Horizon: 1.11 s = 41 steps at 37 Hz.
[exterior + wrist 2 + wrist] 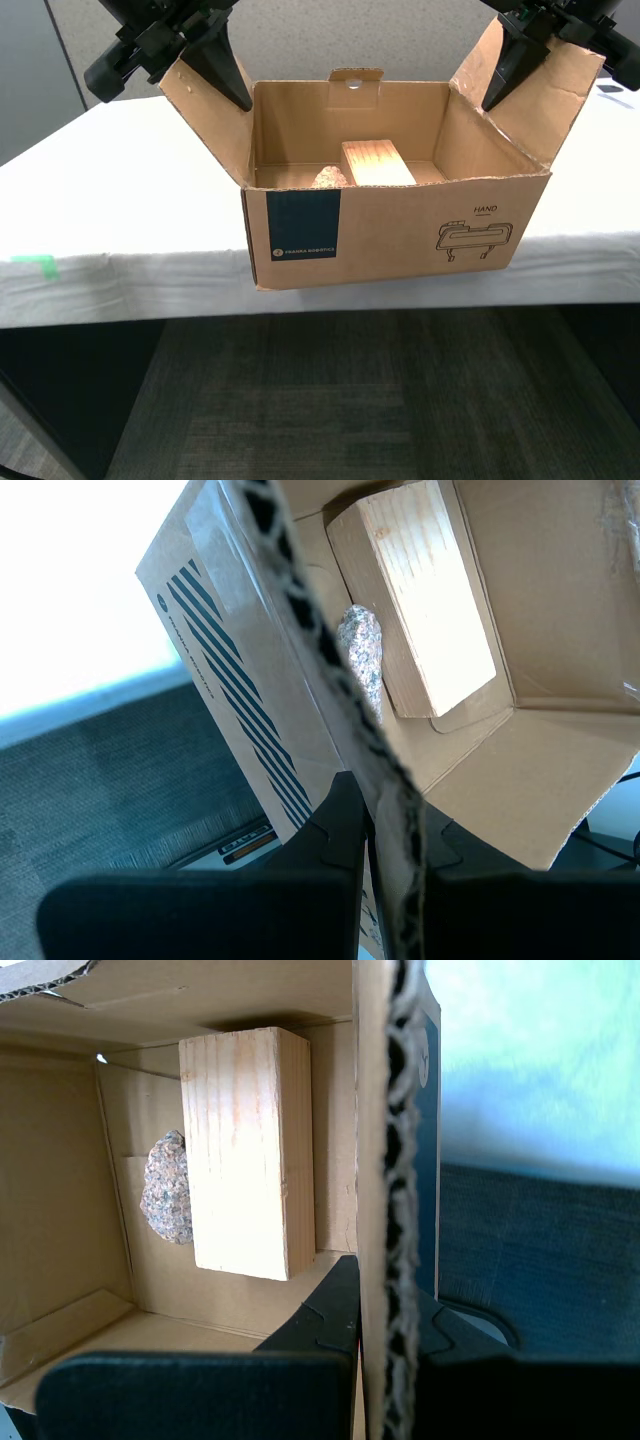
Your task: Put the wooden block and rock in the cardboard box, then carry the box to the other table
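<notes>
The cardboard box (400, 230) stands open-topped at the near edge of the other table (130, 200), which is covered in white cloth. I cannot tell whether the box rests on it. Inside lie the wooden block (378, 163) and, toward the exterior view's left, the rock (330, 178). My second gripper (215, 80) is shut on the flap at the exterior view's left, my first gripper (505, 75) on the flap at its right. The second gripper (385, 810) pinches corrugated edge, with rock (362, 650) and block (430, 590) beyond. The first gripper (385, 1295) does likewise beside block (245, 1150) and rock (168, 1188).
A green tape mark (35, 265) sits on the cloth at the exterior view's left. Dark carpet (350, 400) lies below the table's front. A grey partition (300, 40) stands behind, and a small dark item (610, 90) lies at the exterior view's far right.
</notes>
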Available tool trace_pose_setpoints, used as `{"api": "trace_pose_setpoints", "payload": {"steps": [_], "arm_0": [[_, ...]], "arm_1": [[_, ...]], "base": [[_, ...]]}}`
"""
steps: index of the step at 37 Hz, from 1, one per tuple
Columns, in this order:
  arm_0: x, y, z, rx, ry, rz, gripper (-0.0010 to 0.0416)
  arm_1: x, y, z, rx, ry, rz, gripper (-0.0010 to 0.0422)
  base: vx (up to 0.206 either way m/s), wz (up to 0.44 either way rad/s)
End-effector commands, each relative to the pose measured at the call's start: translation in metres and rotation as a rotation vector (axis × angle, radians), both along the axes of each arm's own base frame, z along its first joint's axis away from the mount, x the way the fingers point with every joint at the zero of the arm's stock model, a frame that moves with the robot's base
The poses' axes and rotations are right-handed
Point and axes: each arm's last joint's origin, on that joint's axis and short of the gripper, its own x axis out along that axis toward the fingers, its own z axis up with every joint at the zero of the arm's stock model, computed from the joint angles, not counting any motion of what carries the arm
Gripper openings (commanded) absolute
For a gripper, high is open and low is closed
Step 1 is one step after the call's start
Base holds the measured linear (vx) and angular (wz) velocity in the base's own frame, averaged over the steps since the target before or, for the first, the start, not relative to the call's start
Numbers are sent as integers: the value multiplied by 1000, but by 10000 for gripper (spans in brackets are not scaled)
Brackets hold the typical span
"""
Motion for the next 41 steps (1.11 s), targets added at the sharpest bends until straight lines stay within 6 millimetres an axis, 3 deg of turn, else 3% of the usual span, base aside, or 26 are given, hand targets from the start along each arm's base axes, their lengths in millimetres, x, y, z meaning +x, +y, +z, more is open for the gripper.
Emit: {"api": "trace_pose_setpoints", "payload": {"steps": [1, 41], "arm_0": [[1, 1, 1, 11, -8, 4, -1], [2, 1, 2, 22, -20, -6, -1]], "arm_1": [[0, -1, 1, -19, 0, -12, -1], [2, -3, 3, -27, -66, -72, 0]], "base": [[157, 11], [141, -46]]}}
